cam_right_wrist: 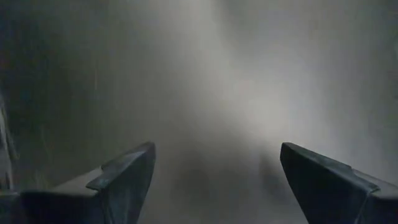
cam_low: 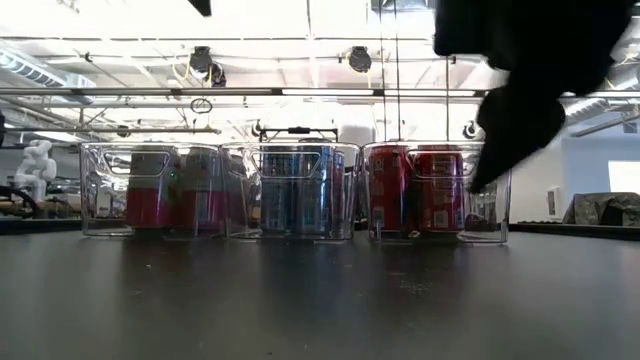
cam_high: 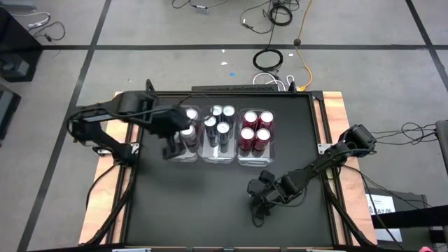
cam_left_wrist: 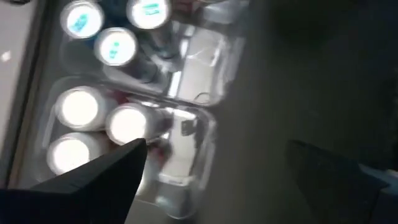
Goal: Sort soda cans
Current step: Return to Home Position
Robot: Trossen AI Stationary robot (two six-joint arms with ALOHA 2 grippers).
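Three clear bins stand in a row at the table's far middle. The left bin (cam_high: 183, 134) holds pinkish-red cans (cam_left_wrist: 127, 121), the middle bin silver-blue cans (cam_high: 219, 126), and the right bin red cans (cam_high: 255, 131). All of the cans stand upright on their bases. My left gripper (cam_high: 171, 145) hovers open above the near part of the left bin. In the left wrist view the left gripper (cam_left_wrist: 217, 180) holds nothing. My right gripper (cam_high: 257, 201) moves open over bare table near the right front, and the right wrist view shows the right gripper (cam_right_wrist: 214, 180) holding nothing.
The near half of the dark tabletop (cam_high: 203, 210) lies bare in front of the bins. Wooden rails edge the table's left and right sides (cam_high: 334, 126). My right arm (cam_low: 520, 90) fills the upper right of the low view. Cables lie on the floor beyond the far edge.
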